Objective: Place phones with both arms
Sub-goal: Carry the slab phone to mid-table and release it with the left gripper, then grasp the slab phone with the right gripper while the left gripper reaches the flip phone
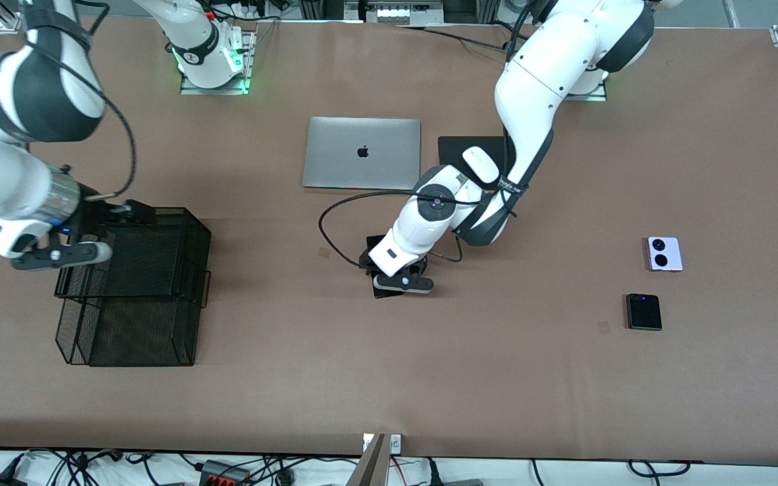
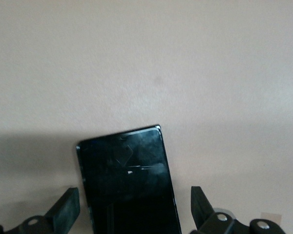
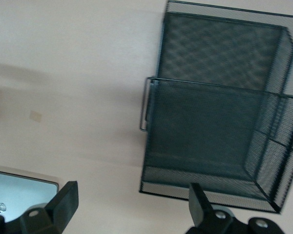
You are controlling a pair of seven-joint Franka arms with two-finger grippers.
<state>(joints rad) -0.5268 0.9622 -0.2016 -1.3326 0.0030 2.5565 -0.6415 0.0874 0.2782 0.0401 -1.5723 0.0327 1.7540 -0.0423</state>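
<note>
Nearest the front camera lie the black flip phone [image 1: 643,312] and, slightly farther, the lilac flip phone [image 1: 664,254], both untouched. Mid-table, the left gripper [image 1: 399,275] stands with jaws apart astride the slim black phone [image 2: 129,180], which its wrist view shows lying flat. The right gripper [image 1: 58,253] moves, jaws apart, over the mesh tray [image 3: 219,126].

My brown desk [image 1: 564,391] carries a laptop [image 1: 362,153], mesh trays [image 1: 136,290], a mouse pad [image 1: 460,152], and three phones: slab [image 2: 129,185], black flip [image 1: 643,312], lilac flip [image 1: 664,254].
</note>
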